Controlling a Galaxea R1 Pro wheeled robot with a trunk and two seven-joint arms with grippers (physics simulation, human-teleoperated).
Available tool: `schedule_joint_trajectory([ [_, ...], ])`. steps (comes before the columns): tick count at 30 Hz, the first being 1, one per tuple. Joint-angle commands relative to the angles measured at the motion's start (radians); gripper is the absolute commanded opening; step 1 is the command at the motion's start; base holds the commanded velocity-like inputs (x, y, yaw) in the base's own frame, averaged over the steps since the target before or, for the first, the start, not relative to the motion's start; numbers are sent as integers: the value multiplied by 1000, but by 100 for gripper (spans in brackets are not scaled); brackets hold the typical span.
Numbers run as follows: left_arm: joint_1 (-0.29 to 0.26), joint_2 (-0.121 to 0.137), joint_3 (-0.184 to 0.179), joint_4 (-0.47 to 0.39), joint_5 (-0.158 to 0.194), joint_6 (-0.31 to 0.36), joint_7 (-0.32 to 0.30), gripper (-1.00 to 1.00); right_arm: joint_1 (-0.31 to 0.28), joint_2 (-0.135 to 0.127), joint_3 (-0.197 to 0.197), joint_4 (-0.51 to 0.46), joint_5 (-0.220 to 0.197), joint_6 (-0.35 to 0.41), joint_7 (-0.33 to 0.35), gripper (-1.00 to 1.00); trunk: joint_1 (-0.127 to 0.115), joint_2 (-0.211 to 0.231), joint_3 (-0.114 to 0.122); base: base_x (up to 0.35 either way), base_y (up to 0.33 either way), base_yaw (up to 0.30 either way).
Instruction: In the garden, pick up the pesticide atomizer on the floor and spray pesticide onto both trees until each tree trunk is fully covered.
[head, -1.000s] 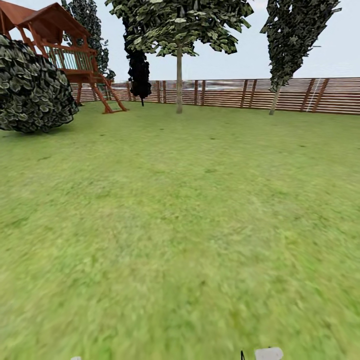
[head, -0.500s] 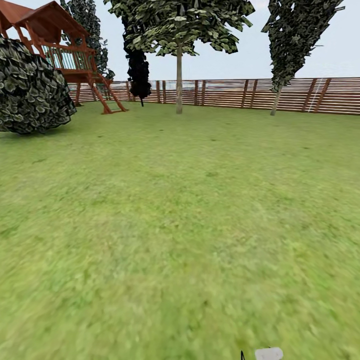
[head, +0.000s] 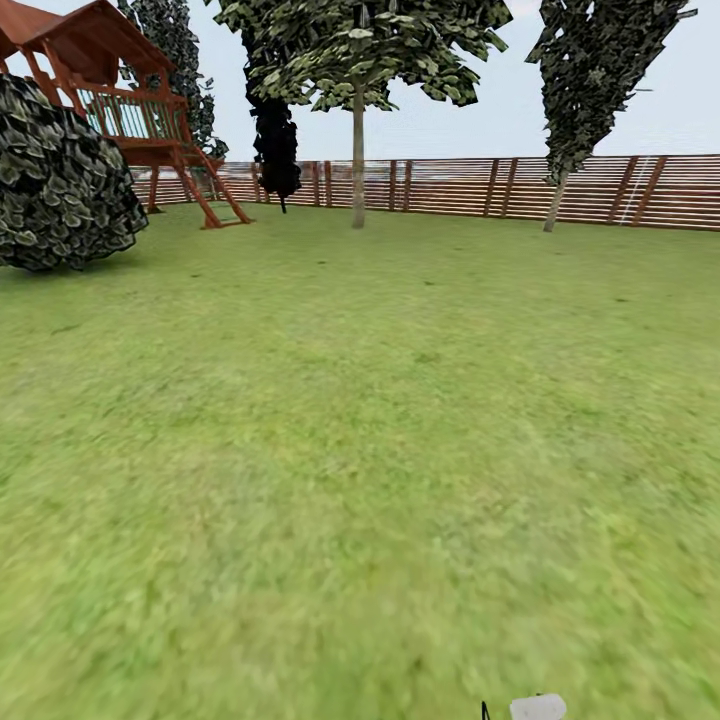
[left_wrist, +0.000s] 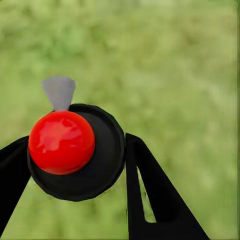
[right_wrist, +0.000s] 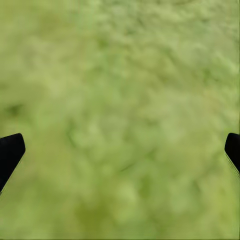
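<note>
Drifting slightly forward since the earlier frame, my head view is showing blurry green grass (head: 380, 450), two pale-trunked trees (head: 358, 150) at upper centre and right. I'm clamping the dark red-topped atomizer bottle (left_wrist: 75, 152) in my left gripper (left_wrist: 75, 170); my right gripper (right_wrist: 120, 150) is hanging wide.

Red-capped pesticide atomizer (left_wrist: 75, 150) — between black fingers (left_wrist: 150, 190)

The pesticide atomizer (left_wrist: 75, 155) has a glossy red cap on matt black; the fence (head: 450, 186) is brown slatted wood; the grass (head: 360, 450) looks rough.
</note>
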Motion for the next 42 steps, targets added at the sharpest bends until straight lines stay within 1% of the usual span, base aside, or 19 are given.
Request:
schedule_joint_trajectory([
  [1, 0, 0, 0, 0, 0, 0, 0, -100, 0, 0, 0, 0, 0, 0, 0, 100, 0, 0, 0, 338, 0, 0],
  [20, 0, 3, 2, -2, 1, 0, 1, -100, 0, 0, 0, 0, 0, 0, 0, 100, 0, 0, 0, 338, 0, 0],
  [42, 0, -2, -1, -2, 1, 0, 0, -100, 0, 0, 0, 0, 0, 0, 0, 100, 0, 0, 0, 338, 0, 0],
])
